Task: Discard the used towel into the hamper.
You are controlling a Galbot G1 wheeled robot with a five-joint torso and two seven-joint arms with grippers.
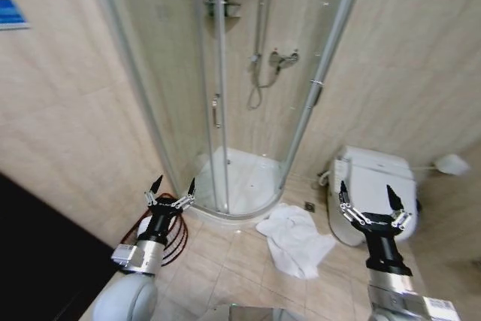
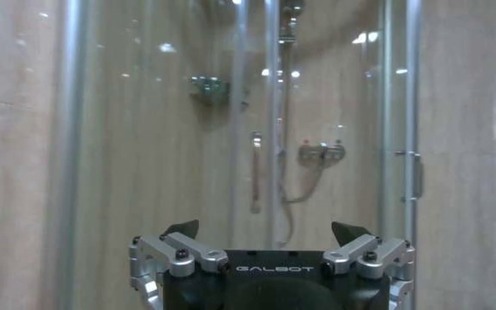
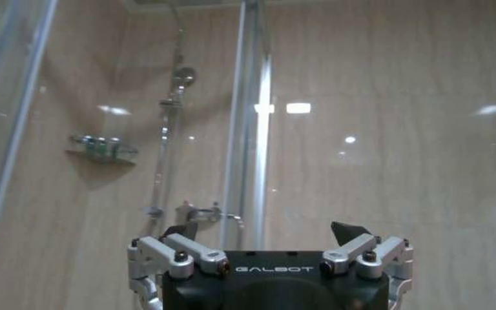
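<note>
White towel point(image 1: 293, 240) lies crumpled on open floor point(image 1: 225, 261) between both raised, wide-open, empty hands, left point(image 1: 172, 189) and right point(image 1: 370, 201); hamper point(image 1: 171, 232) apparently behind left hand

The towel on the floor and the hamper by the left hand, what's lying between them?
Bare tiled floor, in the head view. The white towel lies crumpled before the shower base, and the hamper stands partly behind the open left hand.

GALBOT on left gripper point(image 2: 265, 234) (white lettering), right gripper point(image 3: 265, 234)
</note>
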